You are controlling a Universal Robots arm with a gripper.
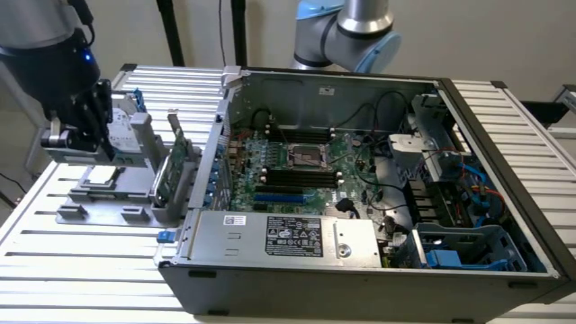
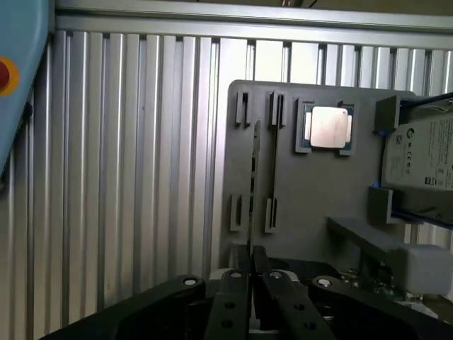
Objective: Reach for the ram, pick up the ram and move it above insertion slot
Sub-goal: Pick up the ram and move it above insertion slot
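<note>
The ram (image 2: 253, 177) is held in my gripper above a grey fixture plate (image 2: 304, 198), seen from above as a thin green strip. My gripper (image 2: 251, 255) is closed on that strip, fingers close together with the ram between them. In the exterior view the black gripper (image 1: 90, 145) hangs above the fixture (image 1: 108, 202) at the exterior view's left, over the hard drive (image 1: 126, 135). Green boards (image 1: 175, 152) stand upright on the fixture's right side. The motherboard's dark memory slots (image 1: 301, 177) lie inside the open computer case (image 1: 360, 270).
A CPU (image 2: 329, 127) sits in a pocket of the fixture, with the silver hard drive (image 2: 425, 152) beside it. The ribbed aluminium table (image 2: 127, 177) surrounds the fixture. The case wall (image 1: 212, 155) rises right next to the green boards. Cables and drive cages (image 1: 450, 202) crowd the case's right half.
</note>
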